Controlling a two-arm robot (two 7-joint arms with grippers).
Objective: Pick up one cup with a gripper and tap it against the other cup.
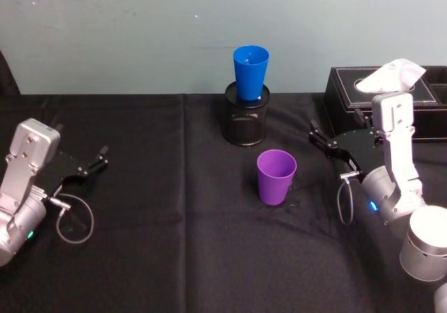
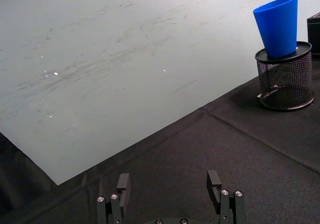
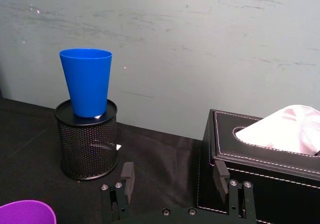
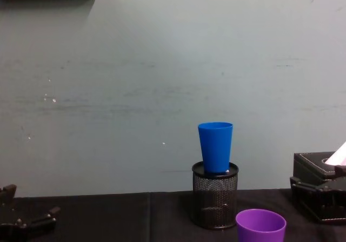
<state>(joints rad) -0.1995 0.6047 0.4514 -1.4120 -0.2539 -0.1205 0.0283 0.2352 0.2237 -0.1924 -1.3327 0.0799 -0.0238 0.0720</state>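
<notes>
Right claw: the right claw [image 1: 320, 135] hovers with jaws spread wide and empty, near the purple cup [image 1: 276, 177], beside the tissue box [image 1: 412, 103].
Left claw: the left claw [image 1: 103, 156] is parked with jaws apart, well off to the left.
Purple cup: upright on the tabletop [image 1: 174, 243], mouth up, in front of the mesh holder [image 1: 246, 117].
Blue cup: the blue cup [image 1: 251, 72] stands on the holder's top.
Handling: probably light, thin, smooth plastic; likely slippery and easily tipped.
Hold: pinch across the tapered wall below the rim, gently.
</notes>
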